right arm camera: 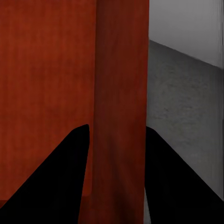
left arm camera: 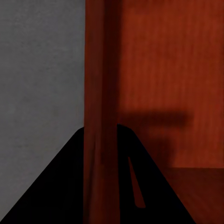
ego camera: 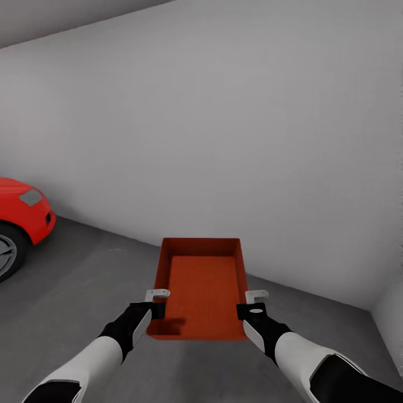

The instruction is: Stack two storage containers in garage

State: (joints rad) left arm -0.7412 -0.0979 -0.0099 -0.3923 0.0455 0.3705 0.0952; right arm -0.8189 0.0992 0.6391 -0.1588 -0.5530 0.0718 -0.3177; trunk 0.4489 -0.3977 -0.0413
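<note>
Storage container (ego camera: 202, 291): one orange-red bin, held level in front of the robot between both arms, above the grey concrete floor (ego camera: 84, 285) of the garage, near the white wall (ego camera: 224, 123).
Left hand (ego camera: 152, 302): closed over the bin's left long wall; the left wrist view has that wall (left arm camera: 100, 93) running between the two dark fingers (left arm camera: 56, 186), one inside the bin and one outside.
Right hand (ego camera: 253, 303): pinched on the right long wall the same way, with the wall (right arm camera: 121, 102) between its fingers (right arm camera: 51, 177).
Height above floor: hard to judge from these views; the bin looks carried rather than resting.
Red car (ego camera: 22, 215): parked at the left, well apart from the bin.
Risk, uneven release: if one hand lets go before the other, the bin would likely swing and tip off the remaining grip.
Risk, early drop: opening both hands while the bin is high could make it bounce or land skewed, a poor base for stacking.
Risk, squeeze: the walls taper and are thin, so arms drifting apart or together could make a wall slip out.
Risk, placement: set tight to the wall, it leaves little room to bring the second bin down over it.
</note>
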